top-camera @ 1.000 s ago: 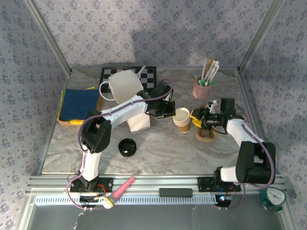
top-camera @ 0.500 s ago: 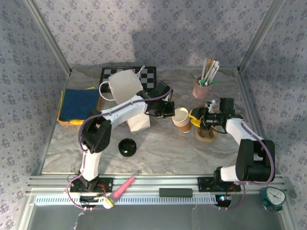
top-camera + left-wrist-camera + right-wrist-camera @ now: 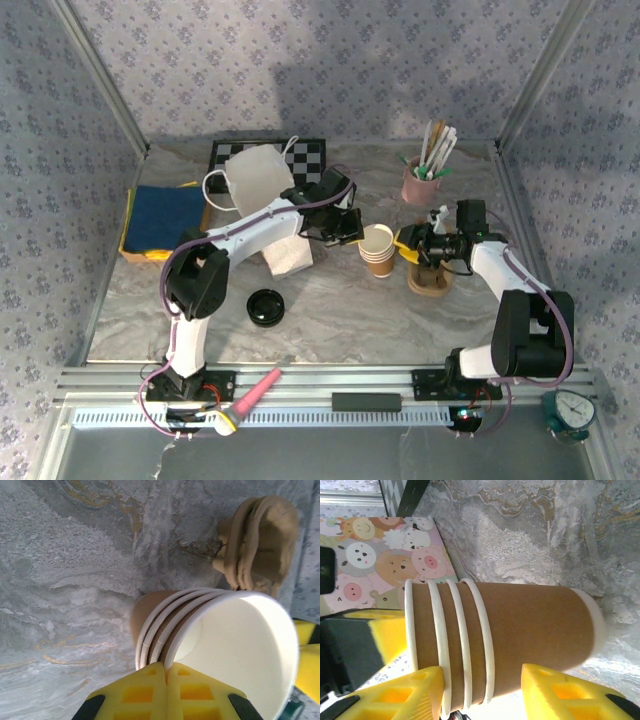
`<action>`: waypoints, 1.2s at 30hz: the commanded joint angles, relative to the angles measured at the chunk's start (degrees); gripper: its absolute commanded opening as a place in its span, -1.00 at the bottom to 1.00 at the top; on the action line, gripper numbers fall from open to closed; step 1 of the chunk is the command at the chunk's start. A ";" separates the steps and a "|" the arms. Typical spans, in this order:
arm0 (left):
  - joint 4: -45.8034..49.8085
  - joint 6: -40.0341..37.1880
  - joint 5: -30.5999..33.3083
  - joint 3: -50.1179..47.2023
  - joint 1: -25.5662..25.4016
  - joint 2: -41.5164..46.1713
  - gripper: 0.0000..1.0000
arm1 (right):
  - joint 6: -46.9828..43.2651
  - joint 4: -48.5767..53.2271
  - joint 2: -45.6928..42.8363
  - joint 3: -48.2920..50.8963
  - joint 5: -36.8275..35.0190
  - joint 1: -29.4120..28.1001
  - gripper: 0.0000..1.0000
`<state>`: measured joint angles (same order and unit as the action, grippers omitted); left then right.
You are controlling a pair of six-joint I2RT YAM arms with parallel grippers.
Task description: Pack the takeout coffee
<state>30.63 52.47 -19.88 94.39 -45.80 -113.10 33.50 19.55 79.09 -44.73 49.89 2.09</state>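
Note:
A stack of several nested tan paper cups [image 3: 378, 250] stands mid-table. Its topmost cup [image 3: 235, 650], white inside with a rolled rim, is the takeout coffee, nested in the stack [image 3: 145, 615]. My left gripper [image 3: 352, 228] comes from the stack's left and is shut on that top cup's rim, yellow pads pinched together [image 3: 166, 667]. My right gripper [image 3: 410, 247] is at the stack's right side, open, turned so one finger [image 3: 420, 690] rests by the rims and the other [image 3: 555, 690] lies lower along the brown wall [image 3: 530, 630].
A flat black lid [image 3: 266, 306] lies front left of the stack. A white paper bag [image 3: 262, 180], a checkerboard [image 3: 310, 155] and a blue cloth [image 3: 165, 218] sit at the back left. A pink utensil cup [image 3: 422, 183] and a tan holder [image 3: 432, 280] stand near the right arm.
The left arm and the white bag have shifted slightly to the back left. The right gripper's fingers have closed in a little beside the stack, which stays put.

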 commanded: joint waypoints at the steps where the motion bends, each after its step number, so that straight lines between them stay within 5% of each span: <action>1: -7.01 2.72 -5.43 -0.26 -0.41 3.57 -1.00 | -2.64 6.47 1.55 0.96 -3.39 -1.63 -0.10; 36: -6.65 2.02 -3.46 -2.72 -0.19 4.20 -1.00 | 1.12 2.72 -3.87 1.84 1.17 -0.54 -0.08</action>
<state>26.55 54.72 -22.37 91.53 -45.36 -111.00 33.12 23.55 75.50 -43.57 47.37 1.63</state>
